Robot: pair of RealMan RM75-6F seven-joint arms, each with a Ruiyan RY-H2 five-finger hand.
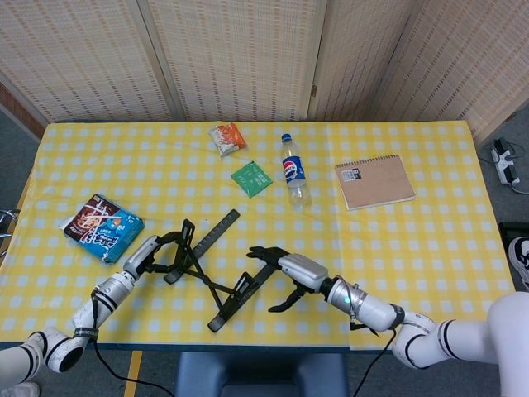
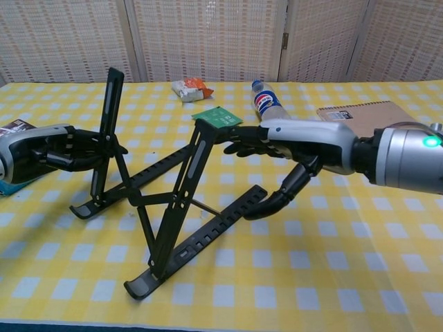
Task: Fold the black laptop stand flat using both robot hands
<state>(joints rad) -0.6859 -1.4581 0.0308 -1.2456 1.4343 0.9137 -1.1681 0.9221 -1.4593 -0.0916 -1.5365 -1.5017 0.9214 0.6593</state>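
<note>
The black laptop stand [image 1: 208,277] stands unfolded on the yellow checked table [image 1: 430,248], both uprights raised in the chest view [image 2: 181,200]. My left hand [image 1: 145,254] grips the left upright about halfway up [image 2: 59,149]. My right hand [image 1: 296,270] reaches in from the right with its fingers spread. Its fingertips [image 2: 232,144] touch the top of the right upright, and its thumb hangs down by the far end of the right base rail [image 2: 259,200]. Nothing is enclosed in that hand.
A blue snack bag [image 1: 103,227] lies left of the stand. Behind it are a green packet [image 1: 251,178], an orange snack pack [image 1: 227,136], a lying Pepsi bottle [image 1: 293,174] and a brown notebook [image 1: 374,181]. The stand's near feet sit close to the table's front edge.
</note>
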